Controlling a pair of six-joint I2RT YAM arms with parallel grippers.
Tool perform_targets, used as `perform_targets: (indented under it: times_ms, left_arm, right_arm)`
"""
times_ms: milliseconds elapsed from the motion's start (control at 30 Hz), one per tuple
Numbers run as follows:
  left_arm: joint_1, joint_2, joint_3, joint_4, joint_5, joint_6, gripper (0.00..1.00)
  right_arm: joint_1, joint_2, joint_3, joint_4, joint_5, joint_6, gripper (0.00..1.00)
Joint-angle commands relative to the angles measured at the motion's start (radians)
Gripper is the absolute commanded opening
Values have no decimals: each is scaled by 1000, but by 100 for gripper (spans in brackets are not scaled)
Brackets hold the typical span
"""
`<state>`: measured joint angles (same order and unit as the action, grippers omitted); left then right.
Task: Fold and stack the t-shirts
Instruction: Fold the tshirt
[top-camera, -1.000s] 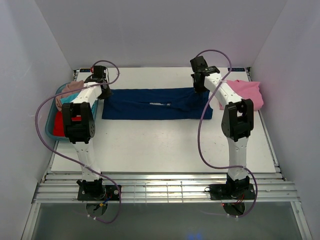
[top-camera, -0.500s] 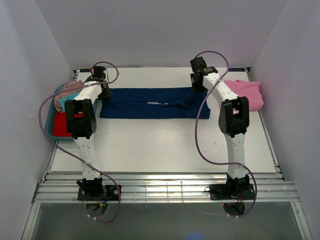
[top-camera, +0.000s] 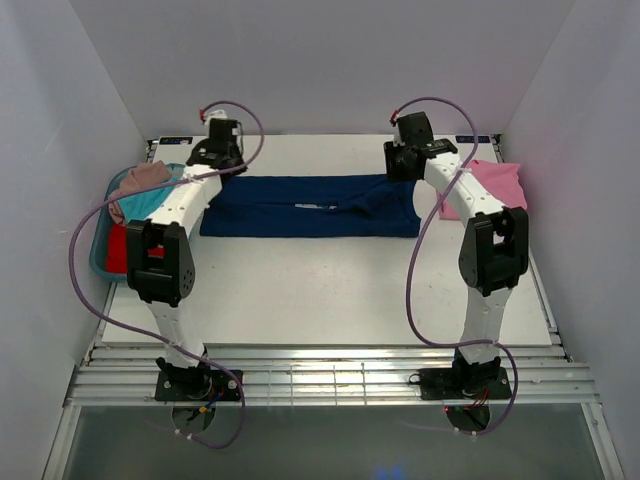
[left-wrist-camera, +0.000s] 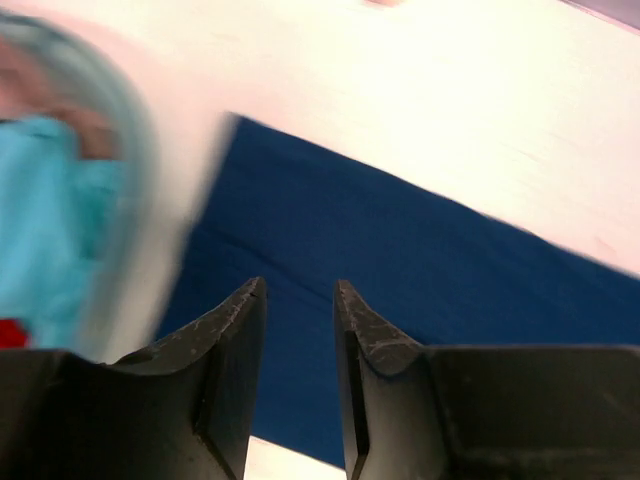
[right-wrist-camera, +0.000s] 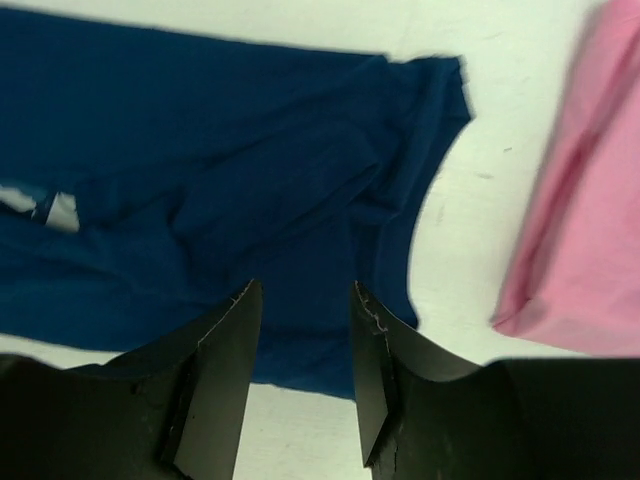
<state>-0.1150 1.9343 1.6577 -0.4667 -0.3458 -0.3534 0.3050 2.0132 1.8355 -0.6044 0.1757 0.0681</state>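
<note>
At the far side of the table (top-camera: 330, 290), the left gripper (left-wrist-camera: 298, 290) has swung rightward and back since a second ago, and the navy t-shirt (top-camera: 310, 205) has slid slightly left. The shirt lies flat as a long strip. Its left end is under the left gripper and its right end under the right gripper (right-wrist-camera: 305, 290), beside the pink t-shirt (right-wrist-camera: 590, 220). Both grippers are slightly parted and empty, apparently clear of the cloth, though the left view is blurred.

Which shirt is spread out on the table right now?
The navy tee, laid out long in the middle. The pink tee lies folded at the right edge; the rest are heaped in the tub on the left.
</note>
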Motion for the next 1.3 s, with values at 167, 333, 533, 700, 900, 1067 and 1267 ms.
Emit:
perform_targets:
  times_ms: [167, 333, 533, 700, 900, 1067, 1267]
  left_arm:
    - [-311, 21, -125, 83, 179, -58, 39]
    - [-368, 64, -122, 115, 215, -56, 39]
    - [-387, 120, -118, 129, 249, -78, 38]
    - [-391, 149, -147, 135, 246, -85, 37]
    - [-393, 143, -185, 145, 235, -82, 36]
    - [-393, 127, -216, 148, 234, -82, 36]
    - [-393, 117, -254, 154, 240, -94, 36]
  right_arm:
    - [86, -27, -194, 91, -209, 12, 46]
    - [112, 1, -174, 94, -205, 4, 46]
    - [121, 65, -121, 63, -205, 9, 45]
    - [126, 90, -117, 58, -180, 6, 45]
    - [126, 113, -128, 48, -117, -13, 42]
    - [128, 134, -101, 49, -61, -39, 17]
    - [128, 212, 65, 11, -21, -65, 14]
